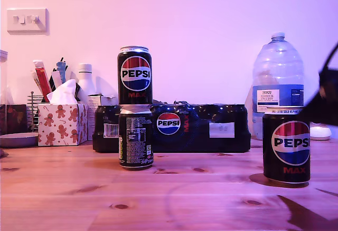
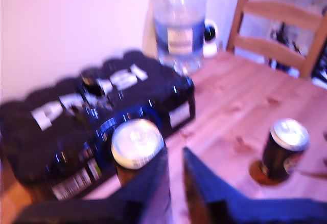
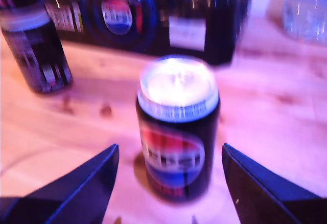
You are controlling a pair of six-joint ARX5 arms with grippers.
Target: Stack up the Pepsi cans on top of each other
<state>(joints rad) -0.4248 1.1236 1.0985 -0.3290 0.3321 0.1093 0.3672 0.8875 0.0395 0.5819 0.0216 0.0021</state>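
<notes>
Two black Pepsi cans stand stacked in the exterior view's middle: a lower can showing white small print and an upper can with the globe logo. In the first wrist view the stack's silver top lies just beyond my first gripper, whose fingers are nearly together with nothing between them. A third can stands alone at the exterior view's right. My second gripper is open, its fingers either side of this can and short of it, not touching. Its dark arm shows at the exterior view's right edge.
A wide black shrink-wrapped multipack lies behind the stack. A big clear water bottle stands at the back right of the exterior view, a patterned tissue box at the back left. A wooden chair stands beyond the table.
</notes>
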